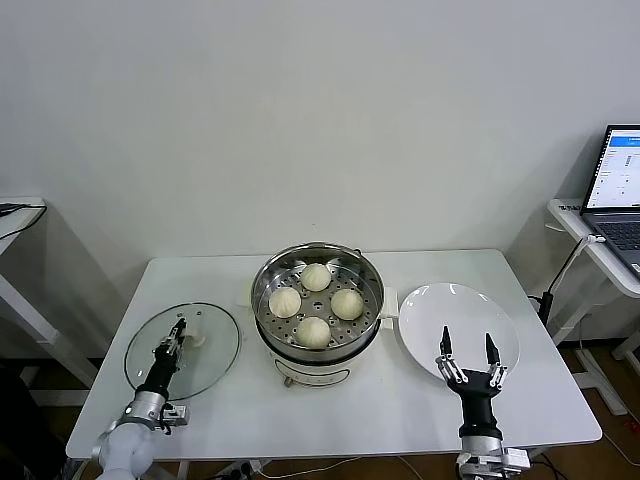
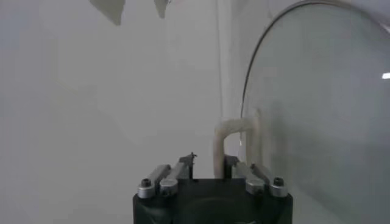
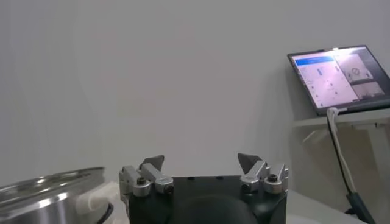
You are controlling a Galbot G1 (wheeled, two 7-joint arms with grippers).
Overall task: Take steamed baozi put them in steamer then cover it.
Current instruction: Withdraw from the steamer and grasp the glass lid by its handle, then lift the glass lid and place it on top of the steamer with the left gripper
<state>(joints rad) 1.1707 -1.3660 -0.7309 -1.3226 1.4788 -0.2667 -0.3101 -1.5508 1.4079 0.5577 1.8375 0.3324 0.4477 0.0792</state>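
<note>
Four cream-white baozi (image 1: 316,276) lie on the perforated tray inside the shiny steamer (image 1: 259,300) at the table's middle. The steamer's rim also shows in the right wrist view (image 3: 42,195). The clear glass cover (image 1: 215,350) lies flat on the table to the steamer's left. My left gripper (image 1: 179,333) is at the cover's white handle (image 1: 196,338). In the left wrist view the jaws of the left gripper (image 2: 210,161) stand narrow around one leg of the handle (image 2: 234,126), with a gap on one side. My right gripper (image 1: 469,348) is open and empty over the near edge of the plate.
An empty white plate (image 1: 450,305) lies to the right of the steamer. A laptop (image 1: 620,185) stands on a side table at the far right, with cables hanging below it. Another side table edge (image 1: 20,215) is at the far left.
</note>
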